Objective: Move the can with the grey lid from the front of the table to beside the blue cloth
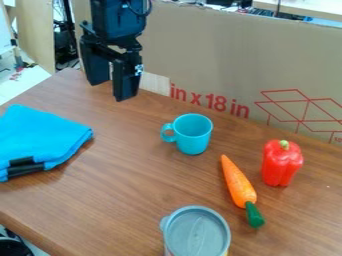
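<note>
The black gripper (112, 90) hangs at the upper left, above the table's back edge, its two fingers apart with nothing between them. Nearest to it on the table is a teal mug (194, 134), upright, lower and to the right, with its handle toward the left. An orange toy carrot (237, 182) with a green top lies to the right of and below the mug. Further right stands a red toy bell pepper (281, 164). At the bottom is a container with a grey lid (197, 232). A folded blue cloth (40, 137) with black strips lies at the left.
The brown wooden table (133, 185) carries all these things. Along its back edge stands a tall cardboard panel (220, 60) with red print, behind and to the right of the gripper. The table's left front edge runs across the lower left.
</note>
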Motion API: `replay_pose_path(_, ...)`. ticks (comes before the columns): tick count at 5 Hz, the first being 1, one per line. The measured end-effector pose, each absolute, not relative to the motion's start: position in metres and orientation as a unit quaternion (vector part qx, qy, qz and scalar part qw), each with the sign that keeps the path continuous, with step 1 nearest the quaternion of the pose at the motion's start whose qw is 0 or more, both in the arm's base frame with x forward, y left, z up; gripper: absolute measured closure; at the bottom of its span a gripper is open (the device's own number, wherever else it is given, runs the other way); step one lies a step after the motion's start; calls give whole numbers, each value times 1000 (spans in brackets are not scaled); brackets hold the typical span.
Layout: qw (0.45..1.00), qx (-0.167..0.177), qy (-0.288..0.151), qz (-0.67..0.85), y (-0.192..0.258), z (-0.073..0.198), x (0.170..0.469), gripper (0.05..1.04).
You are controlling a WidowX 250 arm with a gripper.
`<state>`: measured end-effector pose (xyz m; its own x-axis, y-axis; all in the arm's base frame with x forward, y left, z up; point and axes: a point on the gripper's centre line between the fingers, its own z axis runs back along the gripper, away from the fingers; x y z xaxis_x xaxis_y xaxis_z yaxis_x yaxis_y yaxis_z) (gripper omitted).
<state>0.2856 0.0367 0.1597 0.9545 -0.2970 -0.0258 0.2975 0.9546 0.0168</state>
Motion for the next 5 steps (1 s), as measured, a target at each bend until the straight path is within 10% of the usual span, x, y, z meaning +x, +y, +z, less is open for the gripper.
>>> replay_pose_path(5, 974, 9, 53, -219, -109, 129, 240, 83)
